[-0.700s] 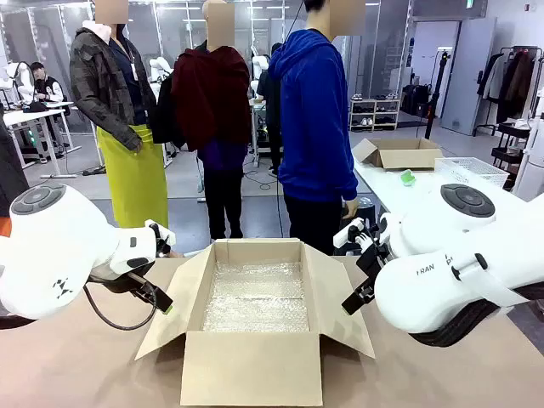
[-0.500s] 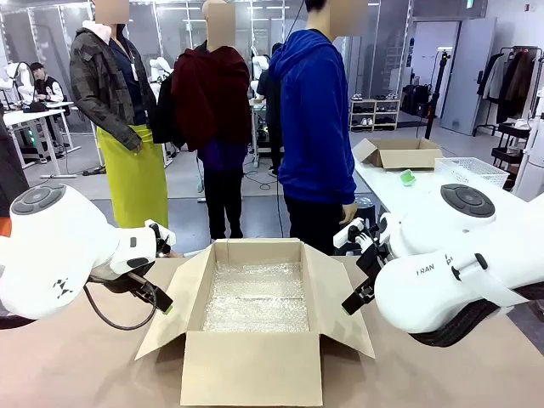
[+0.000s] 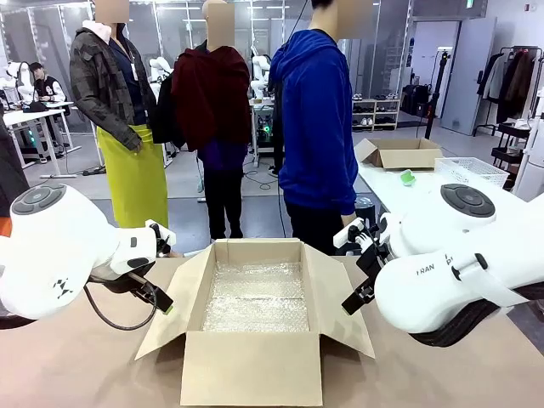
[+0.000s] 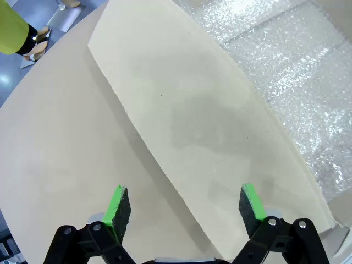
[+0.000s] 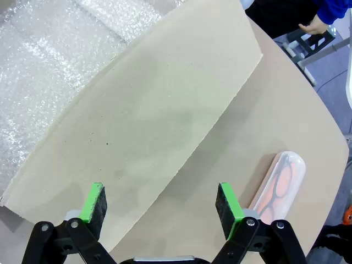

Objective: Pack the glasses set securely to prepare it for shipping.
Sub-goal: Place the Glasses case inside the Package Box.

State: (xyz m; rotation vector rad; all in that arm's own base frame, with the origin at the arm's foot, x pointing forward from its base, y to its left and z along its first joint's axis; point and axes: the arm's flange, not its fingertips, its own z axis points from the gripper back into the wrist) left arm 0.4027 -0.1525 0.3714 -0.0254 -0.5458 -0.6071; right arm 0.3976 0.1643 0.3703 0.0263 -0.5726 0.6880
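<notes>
**Hovering wide open over both box flaps**

Looking down my left pincer: the green pads are spread wide and empty. Right below them the left flap of the cardboard box slants outward over the counter. My right pincer mirrors it, spread just as wide, gripping nothing, hanging above the right flap. As far as I can see, neither pincer touches the cardboard.

Just past my right pincer, there's the clear glasses case! It lies flat on the counter, outside the box and a little apart from the right flap's edge. Its clear lid faces up and the frames show through.

Moving out to the box itself: it stands open in the middle of the counter between my two arms, flaps splayed. Bubble wrap lines the bottom, glinting under the lights.

Across the counter, a person in a blue hoodie stands at the far edge, turned side-on. One hand hangs low near the counter's corner.
</notes>
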